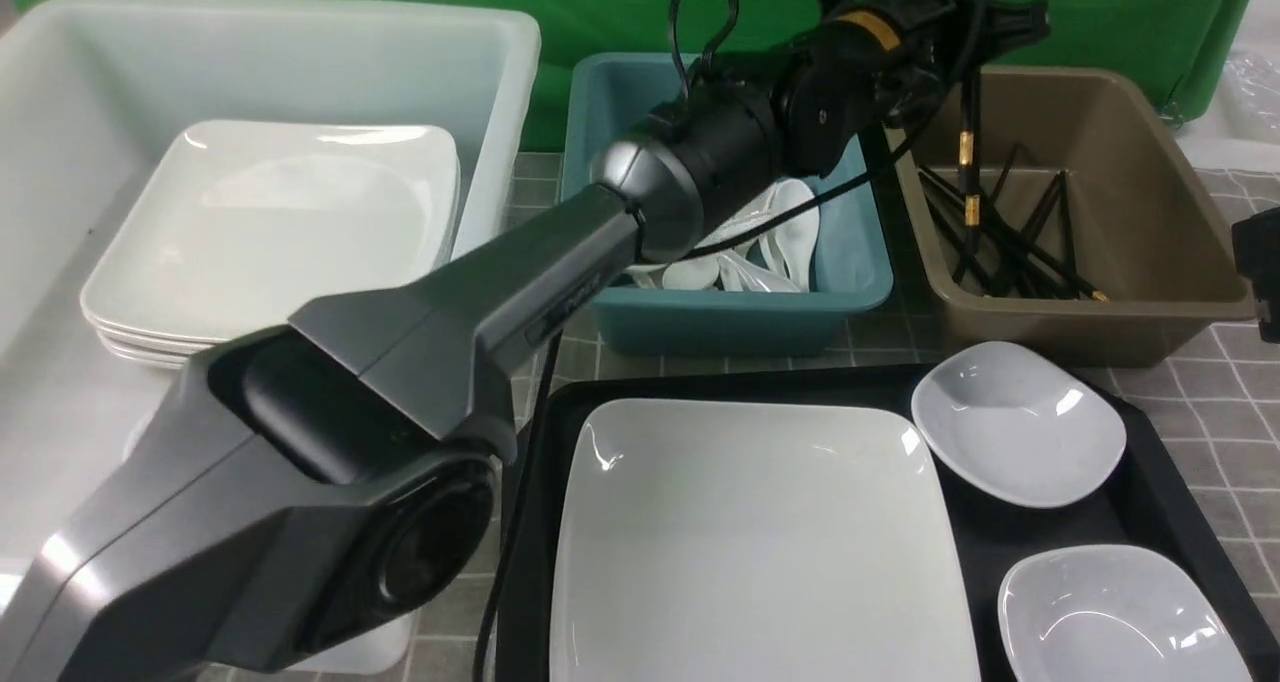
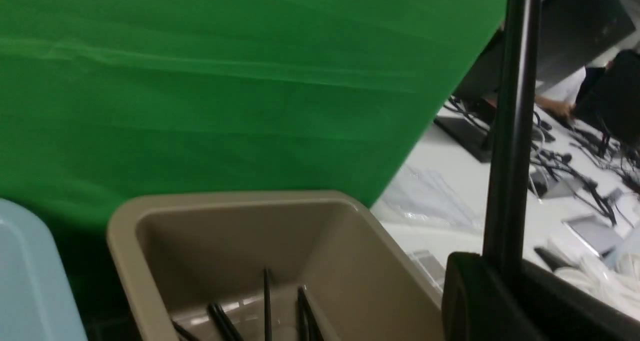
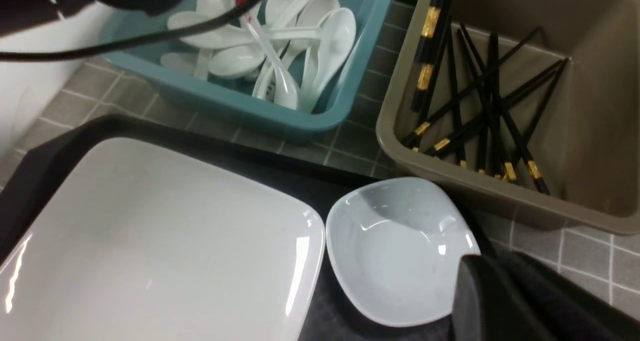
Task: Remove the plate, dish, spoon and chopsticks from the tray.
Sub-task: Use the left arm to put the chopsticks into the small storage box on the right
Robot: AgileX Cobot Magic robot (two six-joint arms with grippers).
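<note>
My left gripper [image 1: 962, 57] is shut on the chopsticks [image 1: 966, 177], a black pair with gold bands hanging upright over the brown tub [image 1: 1150, 212]. In the left wrist view one black stick [image 2: 510, 131] rises from between the closed jaws. The plate [image 1: 750, 542] lies on the black tray [image 1: 560, 412], with a small white dish [image 1: 1015, 422] beside it and a second dish [image 1: 1110, 617] nearer me. The spoon [image 3: 260, 46] with the red handle tip lies in the teal tub [image 1: 860, 282]. My right gripper [image 3: 480, 281] hovers nearly shut over the tray's right rim by the dish [image 3: 395, 251].
The brown tub holds several loose black chopsticks [image 3: 495, 121]. Plain white spoons [image 3: 320, 36] fill the teal tub. A large white bin [image 1: 480, 42] at the left holds a stack of white plates [image 1: 270, 242]. My left arm [image 1: 480, 302] crosses over the teal tub.
</note>
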